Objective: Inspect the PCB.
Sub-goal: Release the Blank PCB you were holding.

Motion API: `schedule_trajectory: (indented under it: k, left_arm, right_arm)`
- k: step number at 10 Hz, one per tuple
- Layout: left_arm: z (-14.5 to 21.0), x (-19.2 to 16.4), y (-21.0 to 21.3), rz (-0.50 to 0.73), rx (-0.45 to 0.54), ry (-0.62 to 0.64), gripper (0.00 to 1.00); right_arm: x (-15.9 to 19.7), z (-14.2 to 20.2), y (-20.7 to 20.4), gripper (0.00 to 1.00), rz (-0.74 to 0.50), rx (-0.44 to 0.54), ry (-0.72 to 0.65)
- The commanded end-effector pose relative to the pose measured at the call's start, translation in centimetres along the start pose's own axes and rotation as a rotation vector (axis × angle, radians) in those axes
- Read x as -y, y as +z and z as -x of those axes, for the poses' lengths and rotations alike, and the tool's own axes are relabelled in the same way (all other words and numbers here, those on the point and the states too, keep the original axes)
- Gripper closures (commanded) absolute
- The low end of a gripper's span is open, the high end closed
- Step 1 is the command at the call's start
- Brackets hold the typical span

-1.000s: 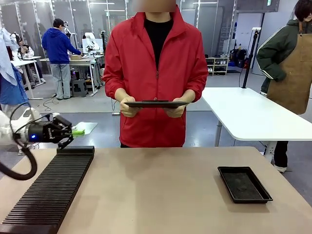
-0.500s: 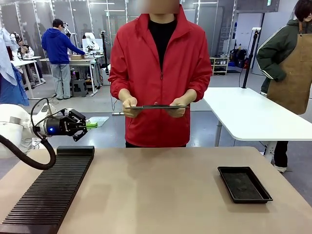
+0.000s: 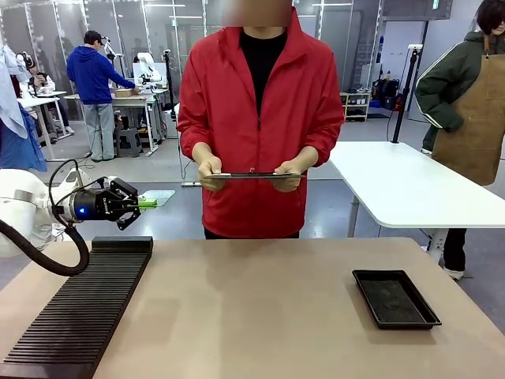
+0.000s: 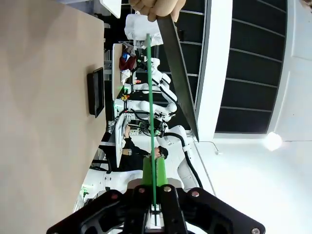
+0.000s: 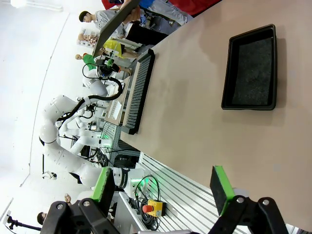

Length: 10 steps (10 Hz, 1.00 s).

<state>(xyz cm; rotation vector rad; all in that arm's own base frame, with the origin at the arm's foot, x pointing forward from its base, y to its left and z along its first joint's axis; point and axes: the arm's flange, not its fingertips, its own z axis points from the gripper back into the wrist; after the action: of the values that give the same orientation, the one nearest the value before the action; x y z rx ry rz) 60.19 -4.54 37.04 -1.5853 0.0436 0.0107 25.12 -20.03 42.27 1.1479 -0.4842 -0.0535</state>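
**PCB held aloft at the tabletop's left**

Since a second ago the left end effector point(image 3: 140, 204) has swung rightward, and the person's clipboard point(image 3: 252, 174) has levelled to edge-on. At nine o'clock in the front view that end effector is clamped on the PCB point(image 3: 160, 195), a thin pale-green plate held clear of the tabletop point(image 3: 252, 316). Below it, at eight o'clock, lies one black slotted rack point(image 3: 87, 308). The left wrist view alone shows the PCB edge-on, a thin green line between the pads point(image 4: 147, 170). One black tray point(image 3: 392, 298) lies at four o'clock. In the right wrist view, the right end effector point(image 5: 161, 187) stands with its jaws wide apart, holding nothing.
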Motion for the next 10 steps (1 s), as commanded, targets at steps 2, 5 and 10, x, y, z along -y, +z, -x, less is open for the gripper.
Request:
schedule_trajectory:
  k: [2, 5, 10]
  left_arm:
    - [0.72, 0.34, -0.02, -0.003, 0.000, 0.002, 0.97]
    - [0.72, 0.34, -0.02, -0.003, 0.000, 0.002, 0.97]
    - [0.72, 0.34, -0.02, -0.003, 0.000, 0.002, 0.97]
  right_arm:
    - [-0.02, -0.05, 0.14, 0.00, -0.008, 0.005, 0.020]
    - [-0.02, -0.05, 0.14, 0.00, -0.008, 0.005, 0.020]
    - [-0.02, -0.05, 0.14, 0.00, -0.008, 0.005, 0.020]
